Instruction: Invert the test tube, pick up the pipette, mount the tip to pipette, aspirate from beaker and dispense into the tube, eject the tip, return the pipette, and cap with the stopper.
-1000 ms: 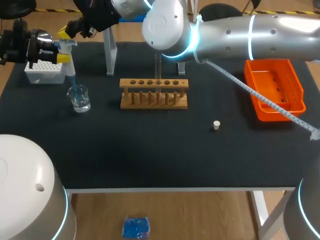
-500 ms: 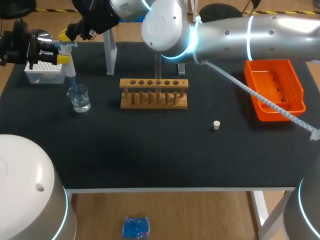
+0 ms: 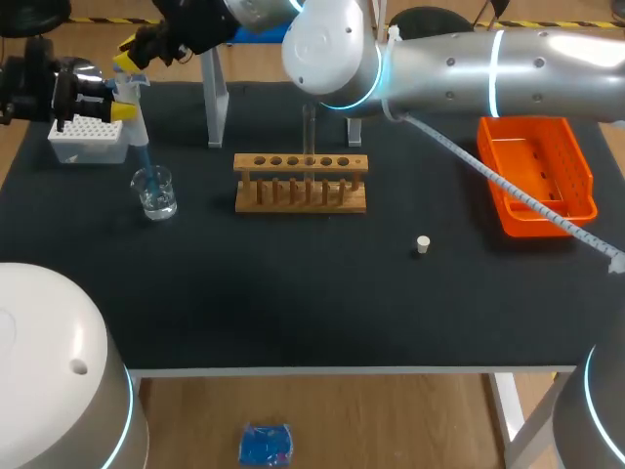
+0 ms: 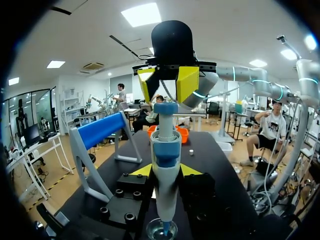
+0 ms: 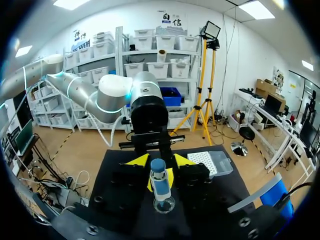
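Table point(image 3: 293, 283), black, bears rack point(image 3: 301, 183), beaker point(image 3: 156, 192), stopper point(image 3: 423, 244); left fingers point(image 4: 141, 171) grip pipette point(image 4: 165, 150), right fingers point(image 4: 187, 82) spread above it

No legible txt, labels or nos. on table point(image 3: 293, 293) items.

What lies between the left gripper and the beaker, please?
The pipette held by the left gripper, its blue tip in the beaker, per the head view.
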You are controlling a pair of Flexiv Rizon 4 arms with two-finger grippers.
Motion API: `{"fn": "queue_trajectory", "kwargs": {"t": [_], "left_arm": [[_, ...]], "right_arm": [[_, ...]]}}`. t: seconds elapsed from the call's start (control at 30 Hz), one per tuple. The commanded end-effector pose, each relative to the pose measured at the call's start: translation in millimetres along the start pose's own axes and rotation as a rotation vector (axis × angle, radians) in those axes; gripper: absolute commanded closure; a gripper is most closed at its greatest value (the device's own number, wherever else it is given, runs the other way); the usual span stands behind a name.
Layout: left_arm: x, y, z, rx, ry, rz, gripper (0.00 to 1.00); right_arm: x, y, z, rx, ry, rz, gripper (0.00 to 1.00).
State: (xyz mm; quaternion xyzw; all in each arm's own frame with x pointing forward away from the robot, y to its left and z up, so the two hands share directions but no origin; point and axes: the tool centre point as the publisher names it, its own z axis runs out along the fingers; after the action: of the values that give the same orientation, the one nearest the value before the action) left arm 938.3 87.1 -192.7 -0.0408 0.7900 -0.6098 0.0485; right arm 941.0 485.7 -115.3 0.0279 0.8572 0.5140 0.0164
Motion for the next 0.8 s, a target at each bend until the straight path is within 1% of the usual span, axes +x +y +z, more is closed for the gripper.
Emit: {"fn": "queue_trajectory", "kwargs": {"t": [0.03, 0.2, 0.47, 0.6, 0.8], "left_arm": [[0.4, -1.1, 0, -0.002, 0.0, -0.001, 1.0], [0.4, -1.1, 0, -0.002, 0.0, -0.001, 1.0], [0.4, -1.1, 0, -0.002, 0.0, -0.001, 1.0], [0.4, -1.1, 0, -0.002, 0.0, -0.001, 1.0], [0.4, -1.1, 0, -0.002, 0.0, -0.001, 1.0]], "right_arm": [[4, -3, -24, -0.001, -0.016, -0.005, 0.0], [0, -4, -48, -0.011, -0.044, -0.011, 0.0], [-3, -18, -88, -0.011, -0.093, -0.023, 0.0], [-5, -28, -111, -0.016, -0.104, -0.033, 0.0], [-6, -49, -146, -0.028, -0.121, -0.043, 0.0]]}}
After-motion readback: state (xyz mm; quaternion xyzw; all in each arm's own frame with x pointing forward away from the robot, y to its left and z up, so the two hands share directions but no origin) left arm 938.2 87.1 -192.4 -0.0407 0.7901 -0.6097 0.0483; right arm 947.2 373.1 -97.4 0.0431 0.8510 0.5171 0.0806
